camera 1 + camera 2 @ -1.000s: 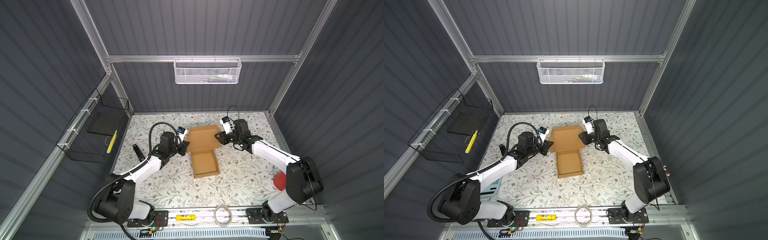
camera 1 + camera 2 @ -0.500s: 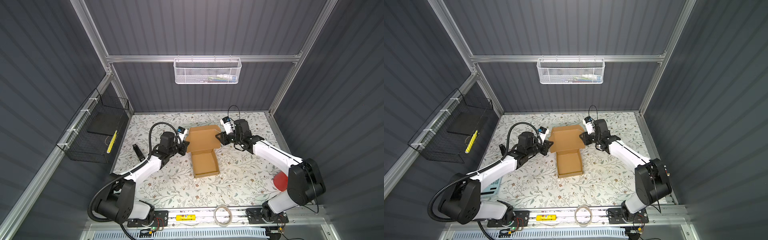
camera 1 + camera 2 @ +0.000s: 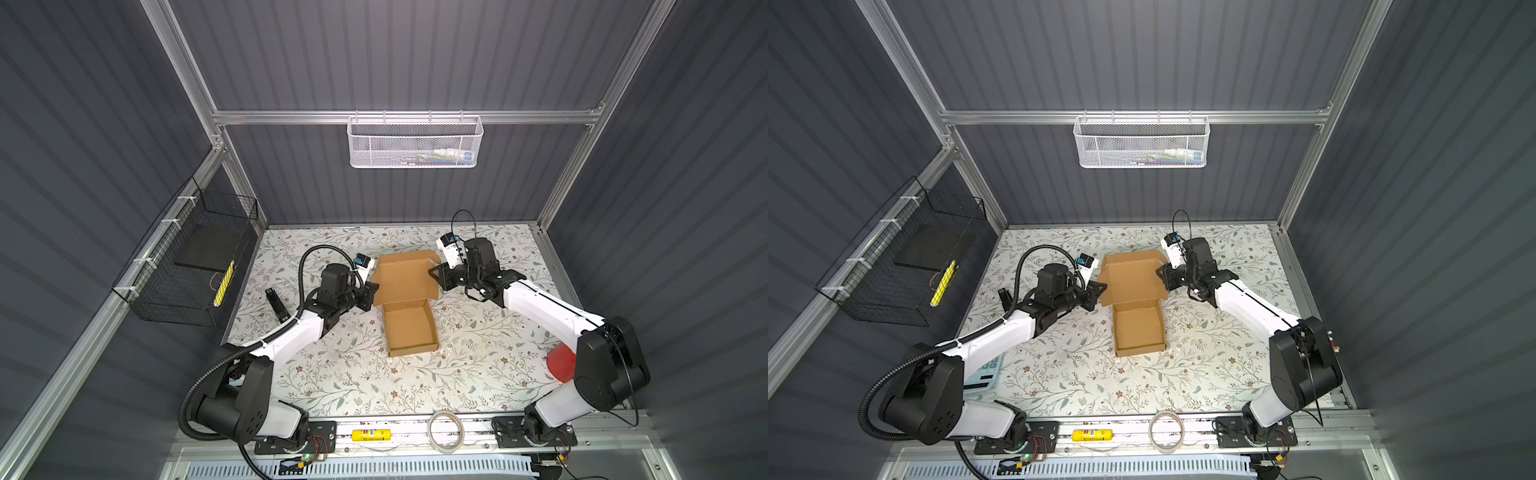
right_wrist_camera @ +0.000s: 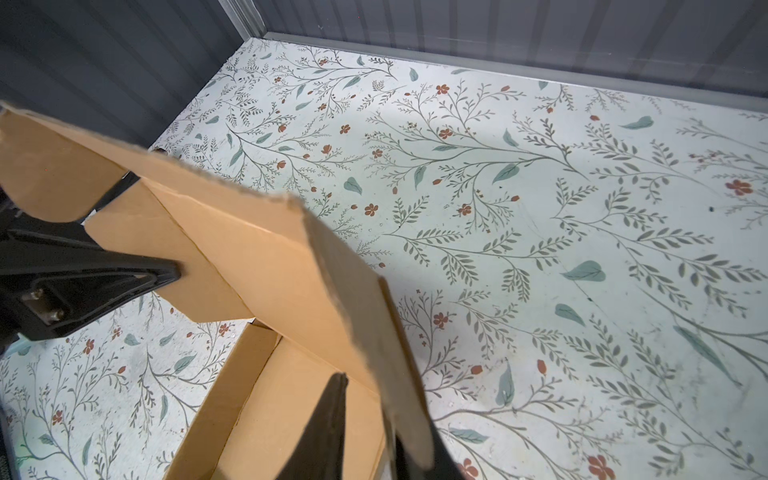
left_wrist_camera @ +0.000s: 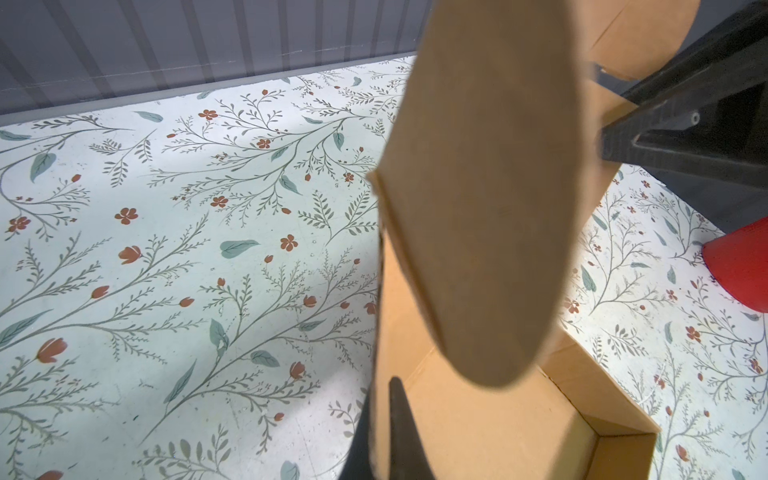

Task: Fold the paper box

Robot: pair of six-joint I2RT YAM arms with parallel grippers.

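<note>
— What is taken in first?
— A flower-patterned table [image 3: 478, 365] is seen across the lower middle of both top views.

— And where is the paper box found?
— The paper box [image 3: 409, 332] is set on the table at the centre of the frame. Its shallow tray is turned toward the lower edge, and its lid [image 3: 405, 276] is raised off the table just above the tray (open, not shut down over it).

— How is the left gripper held?
— The left gripper [image 3: 372, 291] is placed just left of centre, at the lid's left edge. It is pressed together on the cardboard, which is seen pinched between its fingers [image 5: 399, 419] in the left wrist view.

— And the right gripper?
— The right gripper [image 3: 435, 275] is placed right of centre, at the lid's right edge. A side flap is seen passing between its fingers [image 4: 328, 419] in the right wrist view. The flap is not clamped yet.
</note>
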